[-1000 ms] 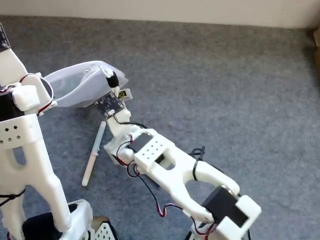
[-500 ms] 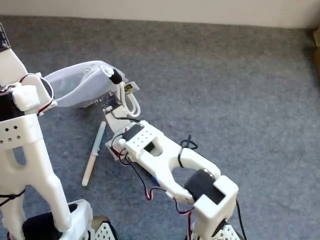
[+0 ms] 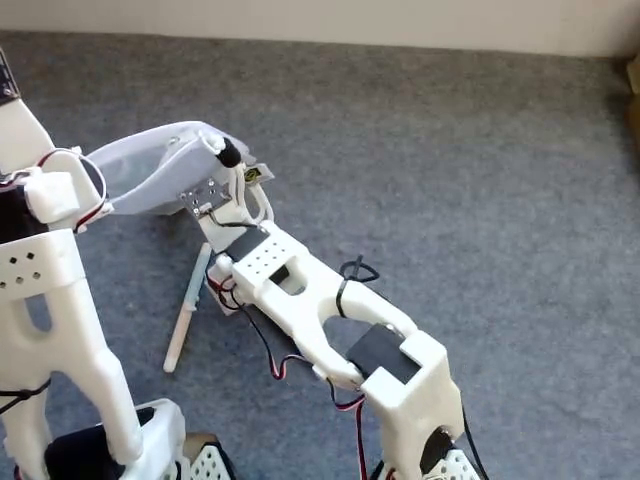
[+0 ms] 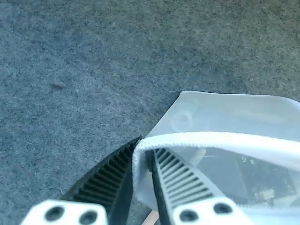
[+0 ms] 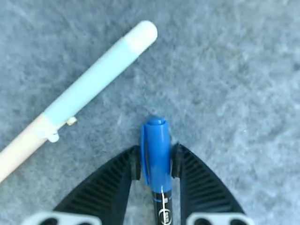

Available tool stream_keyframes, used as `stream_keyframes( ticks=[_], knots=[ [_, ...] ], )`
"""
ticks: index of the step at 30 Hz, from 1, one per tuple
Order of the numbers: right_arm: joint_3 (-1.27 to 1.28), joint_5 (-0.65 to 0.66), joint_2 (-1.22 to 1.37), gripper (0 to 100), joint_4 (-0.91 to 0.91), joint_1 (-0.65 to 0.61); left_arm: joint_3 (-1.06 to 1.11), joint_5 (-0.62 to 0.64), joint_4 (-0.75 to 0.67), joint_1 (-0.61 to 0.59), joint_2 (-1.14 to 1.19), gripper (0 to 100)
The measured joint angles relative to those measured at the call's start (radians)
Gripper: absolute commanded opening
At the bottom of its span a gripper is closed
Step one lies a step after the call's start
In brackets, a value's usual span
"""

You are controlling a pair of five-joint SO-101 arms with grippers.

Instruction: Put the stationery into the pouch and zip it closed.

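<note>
A translucent white pouch [image 3: 150, 170] hangs from my left gripper [image 4: 144, 150], which is shut on its zipper edge [image 4: 211, 139]. In the high view the left arm [image 3: 50, 260] stands at the left, with the pouch stretching right from it. My right gripper [image 5: 156, 159] is part open around a blue marker [image 5: 155, 140] on the carpet, pointing down. A pale blue and cream pen [image 5: 89, 82] lies on the carpet just beside the marker's tip. The same pen [image 3: 188, 305] lies below the pouch in the high view, left of the right arm [image 3: 280, 280], whose wrist sits against the pouch's right end.
Grey carpet [image 3: 470, 180] spreads wide to the right and back. A pale wall strip [image 3: 350, 20] runs along the far edge. The left arm's base [image 3: 100, 440] stands at the front left corner.
The right arm has swung left and drawn in, its elbow moving from the front right toward the middle and its wrist tipping closer to the pouch's end. Pouch, pen and left arm stayed put.
</note>
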Motion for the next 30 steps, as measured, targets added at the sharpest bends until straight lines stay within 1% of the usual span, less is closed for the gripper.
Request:
stream_keyframes(
  ticks=[3,8,9,18,26,30],
  knots=[
    [-0.002,0.0,0.0,11.1,0.012,0.0,0.0,0.0,0.0,0.0,0.0,1],
    [-0.002,0.046,0.0,1.4,0.034,0.005,0.0,0.0,0.0,0.0,0.0,1],
    [-0.002,0.048,0.0,0.8,0.034,0.006,0.0,0.0,0.0,0.0,0.0,1],
    [-0.002,0.052,0.0,0.7,0.044,0.006,0.0,0.0,0.0,0.0,0.0,1],
    [-0.04,0.055,-0.011,0.7,0.176,0.005,0.0,0.0,0.0,0.0,0.0,1],
    [-0.04,0.061,-0.077,0.7,0.219,0.005,0.0,0.0,0.0,0.0,0.0,1]
  ],
)
